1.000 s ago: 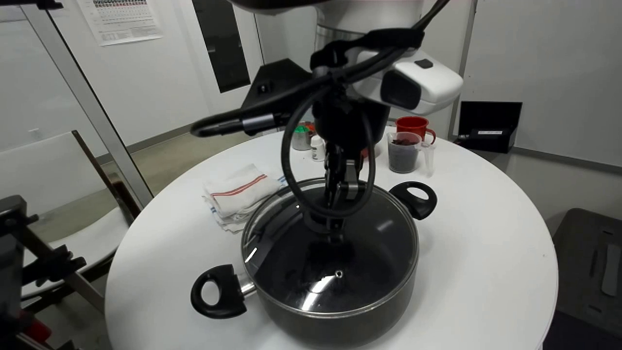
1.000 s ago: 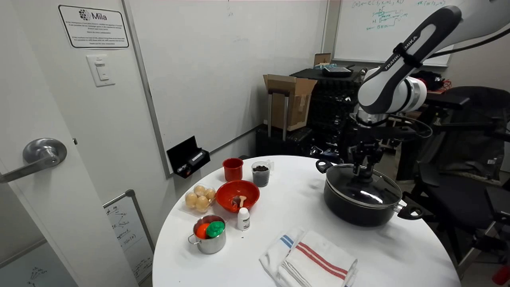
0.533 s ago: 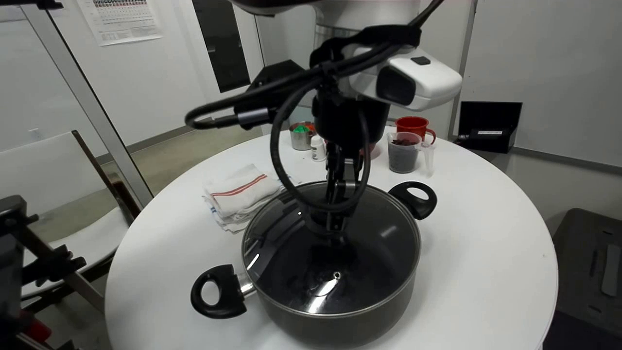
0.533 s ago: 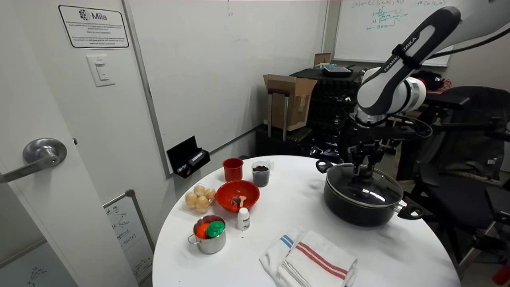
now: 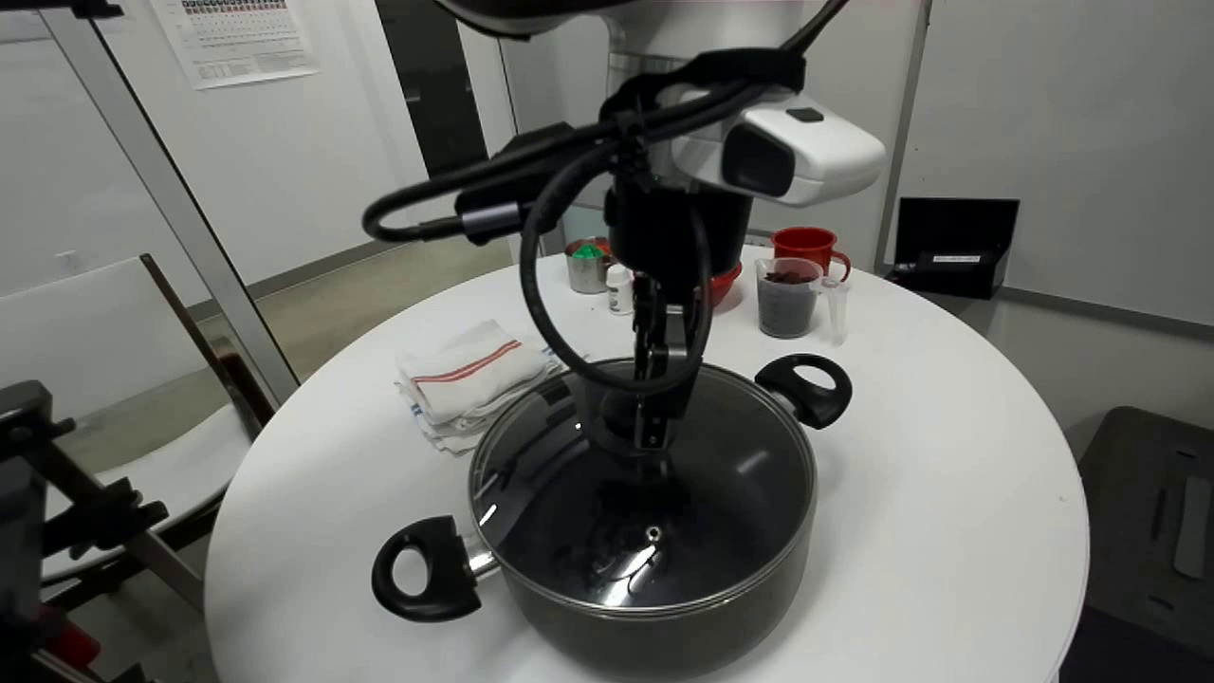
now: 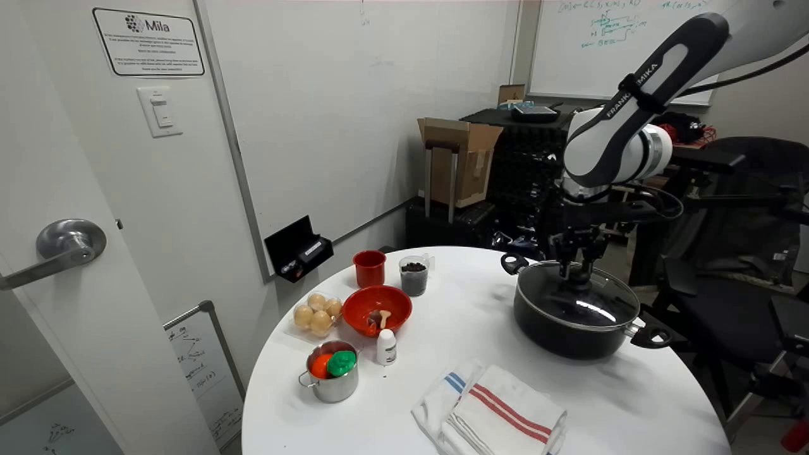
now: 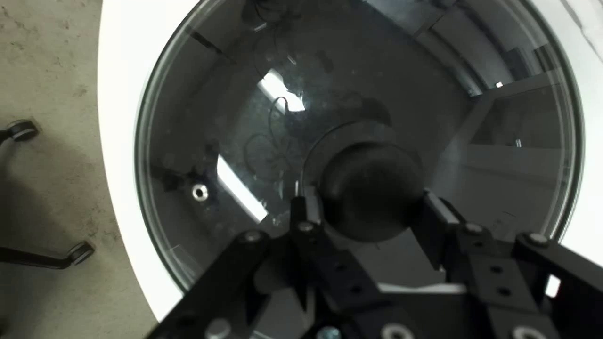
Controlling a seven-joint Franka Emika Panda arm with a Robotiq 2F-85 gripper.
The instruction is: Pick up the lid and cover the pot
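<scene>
You have the gripper [image 7: 372, 209] clamped on the round black knob [image 7: 372, 190] of the clear glass, metal-rimmed lid [image 5: 645, 498], 1 finger against each side. The lid lies over the mouth of the large, wide black pot [image 5: 664, 645]; you can't tell whether it is fully seated. It is round and about level, its knob pointing up, and in an exterior view its small metal vent [image 5: 652, 533] is on the near side of the knob. In that view the pot's long axis, through its 2 black loop handles [image 5: 450, 574], runs from near left to far right.

You count 1 lid and 1 pot. In an exterior view, to their left on the white surface [image 6: 455, 322], you have 1 red bowl [image 6: 373, 297], 1 red cup [image 6: 370, 270], 1 clear measuring cup [image 6: 414, 282], 1 small white bottle [image 6: 387, 349], 1 small silver metal pot [image 6: 335, 387] holding 1 green piece [image 6: 342, 363] and 1 orange-red piece [image 6: 320, 365], and 4 pale yellow balls [image 6: 321, 322]. 1 stack of folded white cloth [image 6: 502, 411], striped red and blue, lies near the pot, at its near left. A black cable [image 5: 528, 256] loops across the gripper in an exterior view, hiding part of it.
</scene>
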